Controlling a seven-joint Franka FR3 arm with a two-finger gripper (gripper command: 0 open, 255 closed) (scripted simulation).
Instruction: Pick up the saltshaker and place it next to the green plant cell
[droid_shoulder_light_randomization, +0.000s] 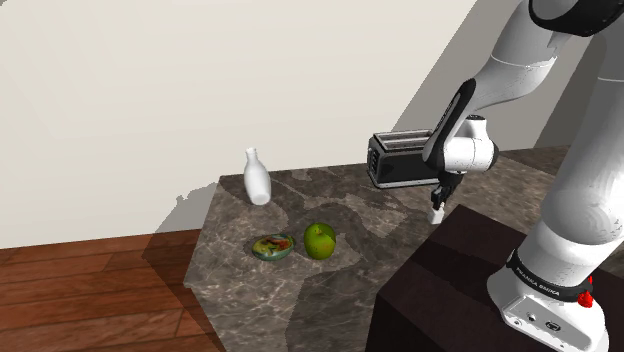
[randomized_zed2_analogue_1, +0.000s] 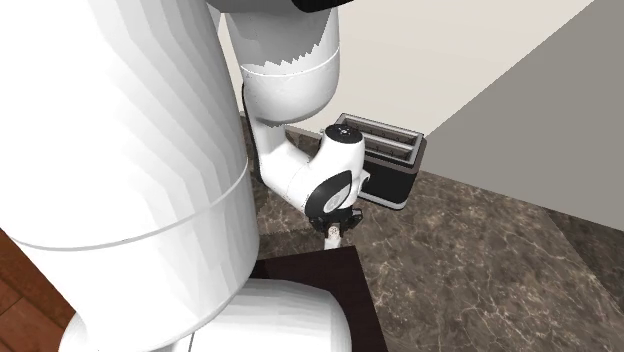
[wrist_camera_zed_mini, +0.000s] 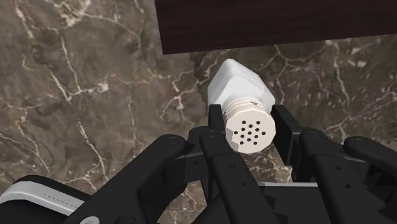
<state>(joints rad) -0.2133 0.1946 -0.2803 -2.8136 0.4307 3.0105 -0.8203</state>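
My end effector (wrist_camera_zed_mini: 249, 129) is clamped on the saltshaker (wrist_camera_zed_mini: 238, 86) cap. The plant cell (droid_shoulder_light_randomization: 272, 246) lies just left of the apple (droid_shoulder_light_randomization: 319, 240), close beside it.

White saltshaker (wrist_camera_zed_mini: 238, 86), blk gripper (wrist_camera_zed_mini: 250, 127), brown veined counter (wrist_camera_zed_mini: 83, 83), green apple (droid_shoulder_light_randomization: 319, 240)
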